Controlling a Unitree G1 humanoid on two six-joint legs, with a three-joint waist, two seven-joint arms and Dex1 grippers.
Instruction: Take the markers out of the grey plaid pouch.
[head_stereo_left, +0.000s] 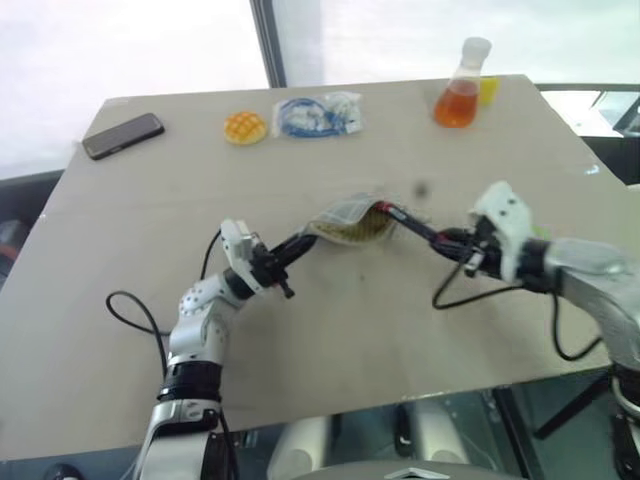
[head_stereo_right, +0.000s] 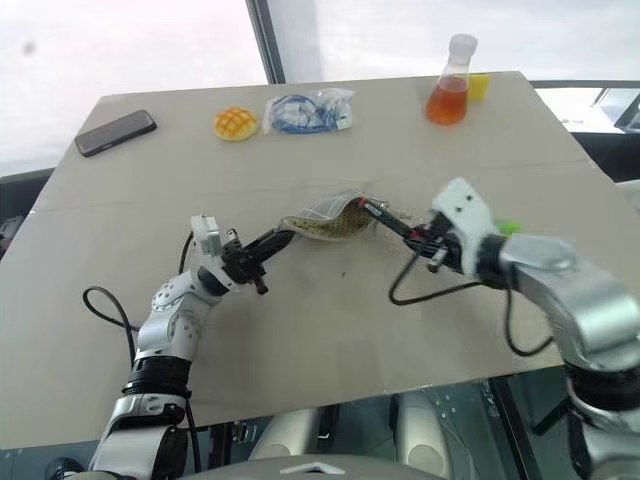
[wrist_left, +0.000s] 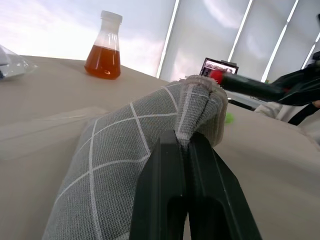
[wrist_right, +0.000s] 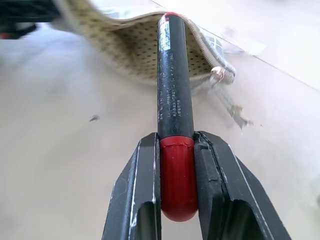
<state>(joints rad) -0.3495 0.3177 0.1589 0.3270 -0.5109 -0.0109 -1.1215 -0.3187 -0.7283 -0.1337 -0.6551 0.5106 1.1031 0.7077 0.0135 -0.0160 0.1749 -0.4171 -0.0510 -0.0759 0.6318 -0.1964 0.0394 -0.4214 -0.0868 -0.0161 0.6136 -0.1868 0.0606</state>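
Note:
The grey plaid pouch (head_stereo_left: 350, 222) hangs above the middle of the table, its mouth open and its yellowish dotted lining (wrist_right: 140, 47) showing. My left gripper (wrist_left: 186, 137) is shut on a fold of the pouch's fabric and holds it up from the left side. My right gripper (wrist_right: 176, 137) is shut on the red end of a dark marker (wrist_right: 174, 95). The marker's far end is still at the pouch's mouth. A lime green marker (head_stereo_right: 508, 227) lies on the table beside my right hand.
At the table's far side lie a black phone (head_stereo_left: 123, 135), a yellow bun-shaped thing (head_stereo_left: 245, 127) and a blue cable bundle in clear plastic (head_stereo_left: 318, 114). A flask of orange liquid (head_stereo_left: 458, 95) stands at the far right, a small yellow object (head_stereo_left: 488, 90) behind it.

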